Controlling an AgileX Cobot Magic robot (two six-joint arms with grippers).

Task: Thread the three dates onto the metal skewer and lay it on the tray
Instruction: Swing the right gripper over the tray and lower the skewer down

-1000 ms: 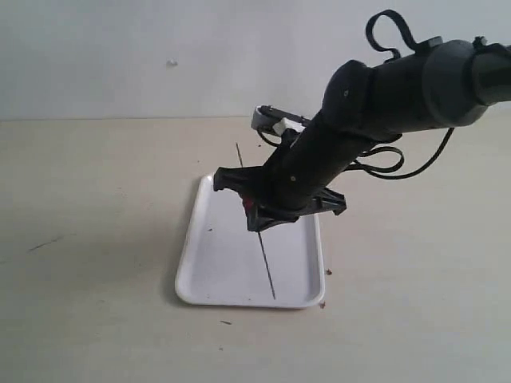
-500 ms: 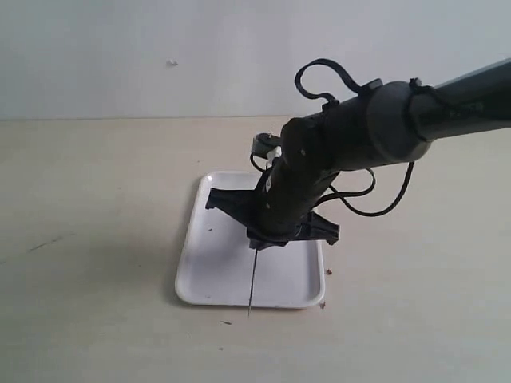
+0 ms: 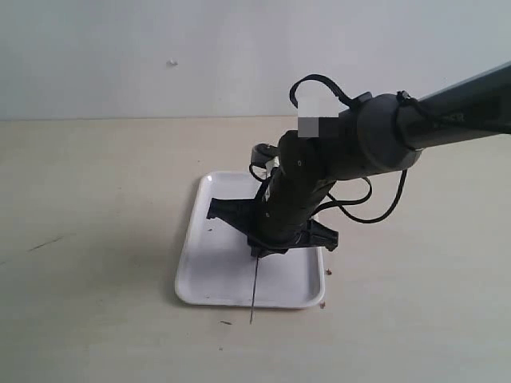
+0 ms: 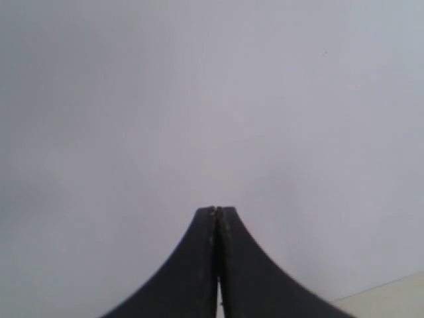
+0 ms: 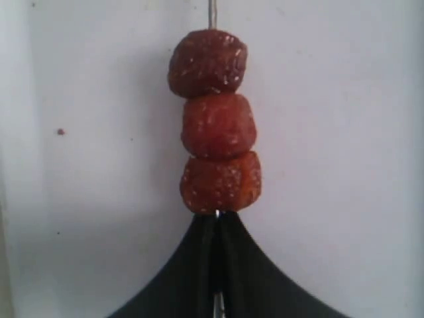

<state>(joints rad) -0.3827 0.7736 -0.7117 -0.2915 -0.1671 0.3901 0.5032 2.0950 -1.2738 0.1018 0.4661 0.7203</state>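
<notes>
Three dates [image 5: 218, 126]: threaded in a row on the metal skewer [image 5: 212, 12], each touching the next. The last one sits against the tips of the right gripper [image 5: 216, 217].
Right gripper: jaws pressed together on the skewer, just behind the dates, low over the tray [image 3: 209, 267].
Metal skewer: slopes down toward the onlooker. Its free end passes the tray's near rim and is over the table [image 3: 96, 239], seemingly just above it; contact cannot be judged from this angle.
Left gripper [image 4: 216, 212]: jaws fully together, gripping nothing, facing a plain pale surface.
</notes>
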